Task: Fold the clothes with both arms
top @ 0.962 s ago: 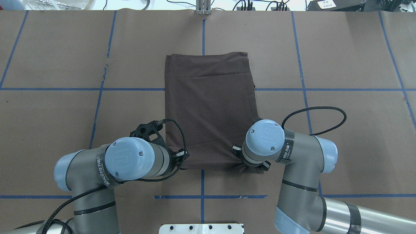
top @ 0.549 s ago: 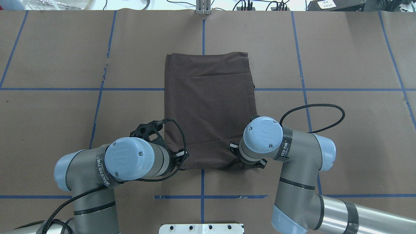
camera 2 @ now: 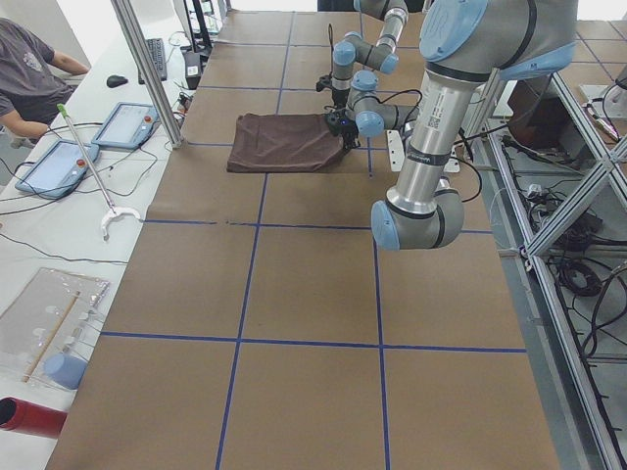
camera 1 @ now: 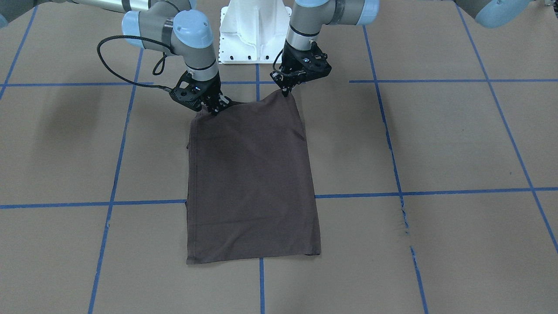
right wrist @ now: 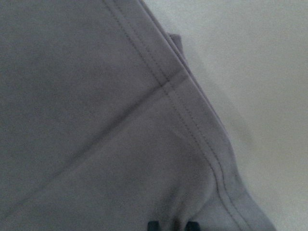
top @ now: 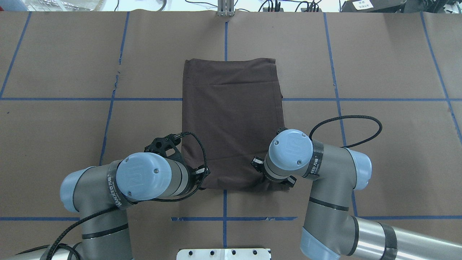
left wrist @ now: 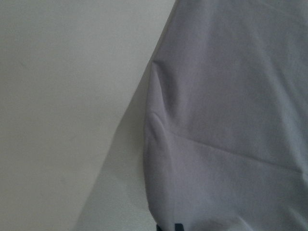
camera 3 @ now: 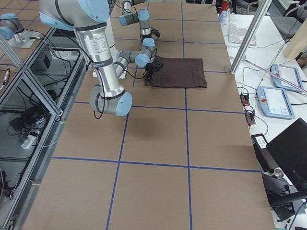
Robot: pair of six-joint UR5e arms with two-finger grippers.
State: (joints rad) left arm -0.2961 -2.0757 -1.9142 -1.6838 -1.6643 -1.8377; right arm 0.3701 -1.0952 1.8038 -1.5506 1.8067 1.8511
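I'm watching a brown-paper table gridded with blue tape. The left arm and the right arm reach in from the robot's side with their wrists pointing down. The T-shirt lies at the table's centre, folded into a tall rectangle over a tape crossing, its far end flat. On the front camera I see the left gripper pinched onto one near corner and the right gripper pinched onto the other, with the near edge stretched between them. The right wrist camera shows a double-stitched hem close up.
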